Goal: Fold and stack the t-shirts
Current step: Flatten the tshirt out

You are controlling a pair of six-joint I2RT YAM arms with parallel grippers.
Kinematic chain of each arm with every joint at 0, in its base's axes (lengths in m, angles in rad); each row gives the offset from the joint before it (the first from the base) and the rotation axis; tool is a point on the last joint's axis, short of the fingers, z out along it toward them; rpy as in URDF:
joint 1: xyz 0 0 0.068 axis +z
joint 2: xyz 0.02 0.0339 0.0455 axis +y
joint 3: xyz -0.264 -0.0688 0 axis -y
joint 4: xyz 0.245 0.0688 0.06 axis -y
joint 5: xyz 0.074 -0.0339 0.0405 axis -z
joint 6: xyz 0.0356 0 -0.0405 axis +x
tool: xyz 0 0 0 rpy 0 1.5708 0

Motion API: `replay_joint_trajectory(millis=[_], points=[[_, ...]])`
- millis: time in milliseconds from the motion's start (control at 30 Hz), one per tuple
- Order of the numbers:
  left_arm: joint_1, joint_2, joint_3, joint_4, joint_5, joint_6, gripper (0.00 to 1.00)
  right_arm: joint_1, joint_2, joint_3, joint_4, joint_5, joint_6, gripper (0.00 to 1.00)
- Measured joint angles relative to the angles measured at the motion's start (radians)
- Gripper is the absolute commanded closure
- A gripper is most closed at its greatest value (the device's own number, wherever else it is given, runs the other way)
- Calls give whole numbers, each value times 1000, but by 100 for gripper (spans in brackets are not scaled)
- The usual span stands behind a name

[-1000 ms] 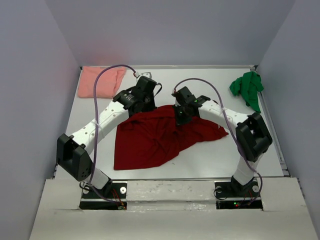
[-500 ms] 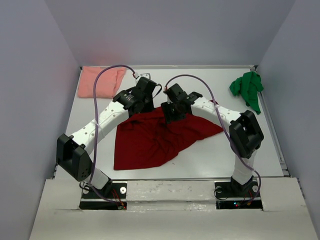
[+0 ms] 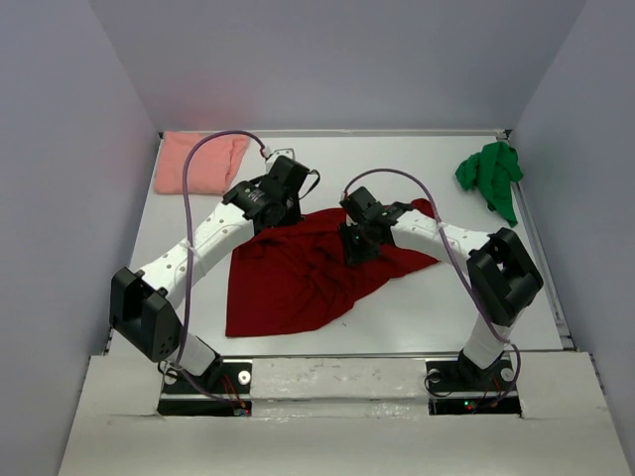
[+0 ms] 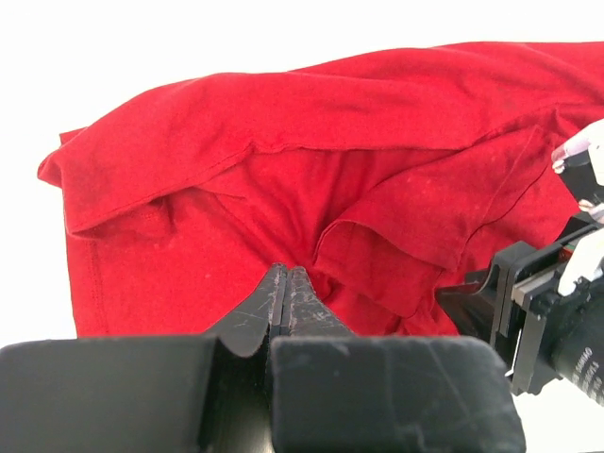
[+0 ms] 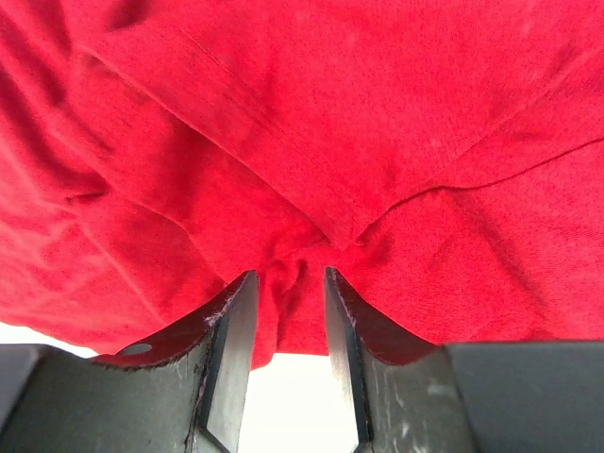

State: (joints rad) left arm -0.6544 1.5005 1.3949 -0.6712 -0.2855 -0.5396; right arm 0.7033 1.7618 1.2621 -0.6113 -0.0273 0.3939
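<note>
The dark red t-shirt (image 3: pixel 298 283) lies crumpled in the middle of the table; it also fills the left wrist view (image 4: pixel 283 142) and the right wrist view (image 5: pixel 330 113). My left gripper (image 3: pixel 282 208) is at its far left edge, its jaws shut and empty, well above the cloth. My right gripper (image 3: pixel 359 241) is on the shirt's far middle, its jaws (image 5: pixel 288 278) part open over a pucker of red cloth. The pale pink t-shirt (image 3: pixel 198 162) lies at the far left. The green t-shirt (image 3: pixel 491 174) lies bunched at the far right.
Grey walls enclose the table (image 3: pixel 397 317) on three sides. The right gripper's body shows at the right edge of the left wrist view (image 4: pixel 528 302), close to my left gripper. The arm bases sit at the near edge.
My right gripper swung toward the left gripper, then came back nearer and slightly right, shifting the red shirt's far edge with it. The left arm stayed put.
</note>
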Motion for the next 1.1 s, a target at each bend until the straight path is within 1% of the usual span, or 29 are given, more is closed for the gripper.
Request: replay_joint_trajectory(millis=[200,567,733,1100], points=[[0,-31,-33,0,9,-1,100,0,0,-47,23,1,7,60],[0,-41,-34,1,16,0,100,0,2,-50,43,29,14,60],[0,-42,-34,1,19,0,100,-8,31,-50,45,54,21,60],[0,-45,-34,1,26,0,100,-32,87,-45,58,57,15,60]])
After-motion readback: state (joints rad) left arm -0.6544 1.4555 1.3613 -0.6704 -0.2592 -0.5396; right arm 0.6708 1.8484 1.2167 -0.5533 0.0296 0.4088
